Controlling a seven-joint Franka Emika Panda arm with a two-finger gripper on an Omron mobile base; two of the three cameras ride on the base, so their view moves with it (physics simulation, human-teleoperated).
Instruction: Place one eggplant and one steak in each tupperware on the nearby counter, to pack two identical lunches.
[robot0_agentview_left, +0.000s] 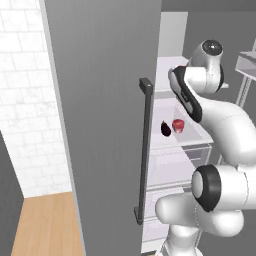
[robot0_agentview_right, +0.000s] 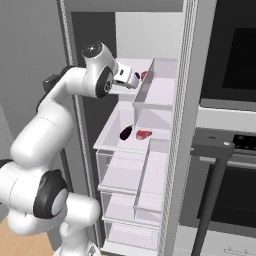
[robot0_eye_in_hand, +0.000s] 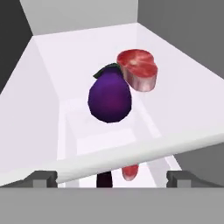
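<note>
On the upper fridge shelf (robot0_eye_in_hand: 183, 87): you see an eggplant (robot0_eye_in_hand: 110, 97) and a steak (robot0_eye_in_hand: 138, 69) side by side near the shelf's middle, the steak just behind and to the right of the eggplant in the hand view, the two close or touching.
Upper pair, right base view: the eggplant (robot0_agentview_right: 137, 76) and steak (robot0_agentview_right: 144, 75) sit just past the pincer, near the shelf's middle.
Lower shelf (robot0_agentview_right: 112, 131): your second eggplant (robot0_agentview_right: 126, 132) lies beside a second steak (robot0_agentview_right: 143, 134), apart from each other, near the middle.
Lower pair, left base view: eggplant (robot0_agentview_left: 165, 128), steak (robot0_agentview_left: 178, 125).
Pincer (robot0_agentview_right: 131, 80): your fingers stand wide apart, clamped on nothing, level with the upper shelf's front edge.
Fridge door (robot0_agentview_left: 105, 125): swung open, its dark handle (robot0_agentview_left: 144, 150) upright.
</note>
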